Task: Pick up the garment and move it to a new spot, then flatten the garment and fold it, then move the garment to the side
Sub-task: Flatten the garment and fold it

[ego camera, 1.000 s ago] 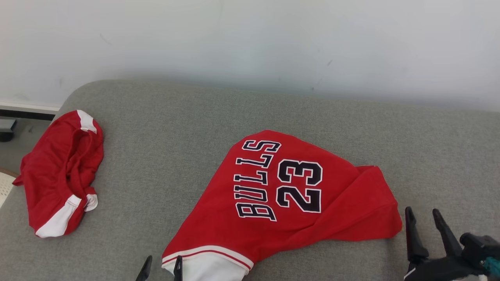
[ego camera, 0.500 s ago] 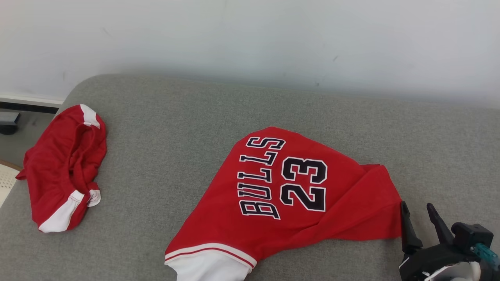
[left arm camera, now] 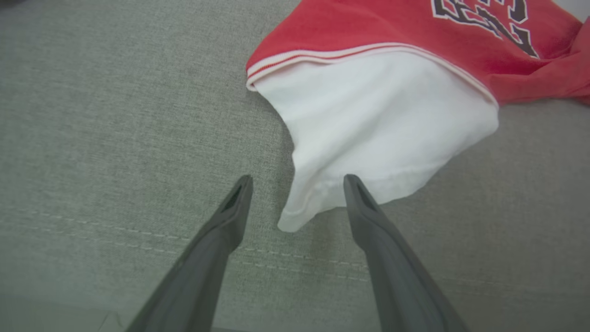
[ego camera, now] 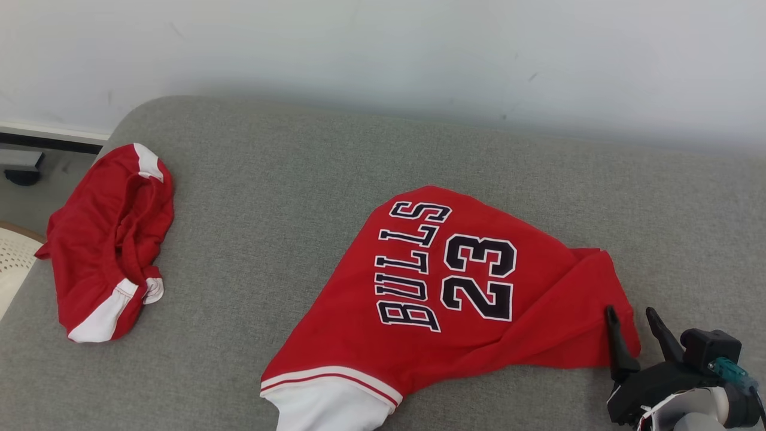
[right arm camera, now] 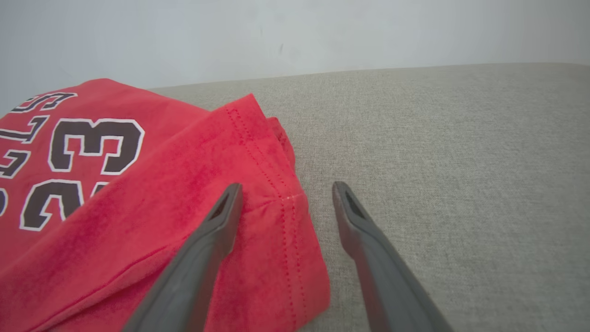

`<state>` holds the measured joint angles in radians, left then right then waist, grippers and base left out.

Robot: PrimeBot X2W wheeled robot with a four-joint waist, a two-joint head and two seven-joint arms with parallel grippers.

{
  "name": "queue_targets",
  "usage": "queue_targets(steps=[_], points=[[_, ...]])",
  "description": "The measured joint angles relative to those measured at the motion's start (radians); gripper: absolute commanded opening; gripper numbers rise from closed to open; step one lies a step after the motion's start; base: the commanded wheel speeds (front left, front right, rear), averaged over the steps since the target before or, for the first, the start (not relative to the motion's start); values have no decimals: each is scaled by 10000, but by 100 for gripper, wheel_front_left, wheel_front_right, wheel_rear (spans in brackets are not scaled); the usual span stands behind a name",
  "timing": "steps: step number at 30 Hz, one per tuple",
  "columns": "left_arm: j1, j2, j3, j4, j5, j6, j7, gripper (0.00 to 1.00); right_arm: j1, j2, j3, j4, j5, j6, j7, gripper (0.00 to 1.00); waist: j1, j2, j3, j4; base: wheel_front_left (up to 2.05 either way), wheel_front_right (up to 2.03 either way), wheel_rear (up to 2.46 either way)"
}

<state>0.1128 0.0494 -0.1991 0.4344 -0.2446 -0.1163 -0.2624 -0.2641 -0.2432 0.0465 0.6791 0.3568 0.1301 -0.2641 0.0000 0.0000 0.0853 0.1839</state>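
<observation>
The garment [ego camera: 455, 287] is a red jersey with "BULLS 23" in black and a white sleeve end [ego camera: 326, 407], lying rumpled on the grey cushion. My right gripper [ego camera: 628, 314] stands open at the jersey's right hem; in the right wrist view, the right gripper [right arm camera: 286, 191] straddles the stitched hem edge [right arm camera: 288, 203], one finger over the red cloth, the other over bare cushion. In the left wrist view my left gripper [left arm camera: 297, 180] is open around the tip of the white sleeve [left arm camera: 368, 124], fingers apart on either side of it.
A second red and white garment [ego camera: 111, 239] lies bunched at the cushion's left end. The grey cushion [ego camera: 269, 197] backs onto a white wall [ego camera: 383, 48]. Past the left edge are floor, a pale woven thing [ego camera: 12, 263] and a dark base.
The head camera has tilted and shifted, so the whole picture moved. My right gripper has closed in on the jersey's right hem. The left fingertips left the head view's bottom edge.
</observation>
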Motion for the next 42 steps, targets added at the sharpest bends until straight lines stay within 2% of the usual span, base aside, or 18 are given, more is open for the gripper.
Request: queue_targets(steps=[5, 6, 7, 8, 9, 14, 17, 21, 26, 29, 32, 35, 38, 40, 41, 42], points=[[-308, -2, -276, 146, -58, -69, 0, 100, -191, -79, 111, 431, 100, 0, 0, 100, 0, 0, 62, 101, 0, 0, 0], [-359, -2, -318, 178, -113, -71, 0, 100, -229, -84, 169, 481, 104, 0, 0, 43, 0, 0, 66, 127, 0, 0, 0], [-395, -2, -368, 236, -171, -71, 0, 78, -250, -82, 234, 537, 130, 0, 0, 6, 0, 0, 71, 148, 0, 0, 0], [-428, -2, -416, 299, -326, -73, 0, 20, -252, -73, 288, 571, 150, 0, 0, 0, 0, 1, 77, 168, 0, 0, 0], [-490, 0, -474, 360, -481, -77, 0, 0, -250, -75, 297, 562, 190, 0, 0, 0, 0, 1, 82, 185, 0, 0, 0], [-780, -2, -662, 462, -660, -82, 0, 0, -152, -79, 249, 439, 251, 0, 0, 0, 0, 1, 26, 245, 0, 0, 0], [-736, -2, -635, 272, -911, -86, 0, 0, 184, -52, -29, -102, 228, 0, 0, 0, 0, 0, -52, 227, 0, 0, 0], [-185, -6, -186, -349, -1367, -130, 0, 0, 1054, 104, -188, -1517, 73, 0, 2, 0, 0, 1, -107, 129, 0, 0, 0], [447, 33, 453, -1361, -1304, -130, 0, 0, 2554, 376, -554, -3459, 309, 0, 0, 0, 0, 0, -149, 58, 0, 0, 0], [539, 65, 744, -2044, -1415, -130, 0, 0, 3276, 437, -474, -4184, 426, 0, 0, 0, 0, 0, -180, -11, 0, 0, 0], [433, 111, 616, -2619, -1703, -130, 0, 0, 3454, 341, -324, -4571, 504, 0, 2, 0, -1, 0, -205, -151, 0, 0, 0], [-316, 472, 86, -3016, -1900, -130, 247, 0, 2967, 272, -297, -4554, 951, 0, 0, 0, -1, 0, -199, -327, 0, 0, 0], [-1699, 955, -347, -3310, -2245, -146, 775, 0, 1966, -88, 54, -4312, 1210, 0, 67, 0, 0, 0, -108, -462, 0, 0, 0], [-2824, 1363, -614, -3430, -2650, -146, 1271, 0, 943, -359, 194, -4178, 1402, 0, 234, 0, 0, 0, 24, -527, 0, 0, 0], [-4174, 1827, -867, -3490, -3026, -146, 1820, 0, -200, -472, 104, -3977, 1839, 0, 596, 0, 0, 1, 208, -584, 0, 0, 0], [-4915, 2031, -991, -3467, -3290, -144, 2207, 0, -789, -499, 19, -3912, 2134, 0, 732, 0, 0, 1, 321, -612, 0, 0, 0]])
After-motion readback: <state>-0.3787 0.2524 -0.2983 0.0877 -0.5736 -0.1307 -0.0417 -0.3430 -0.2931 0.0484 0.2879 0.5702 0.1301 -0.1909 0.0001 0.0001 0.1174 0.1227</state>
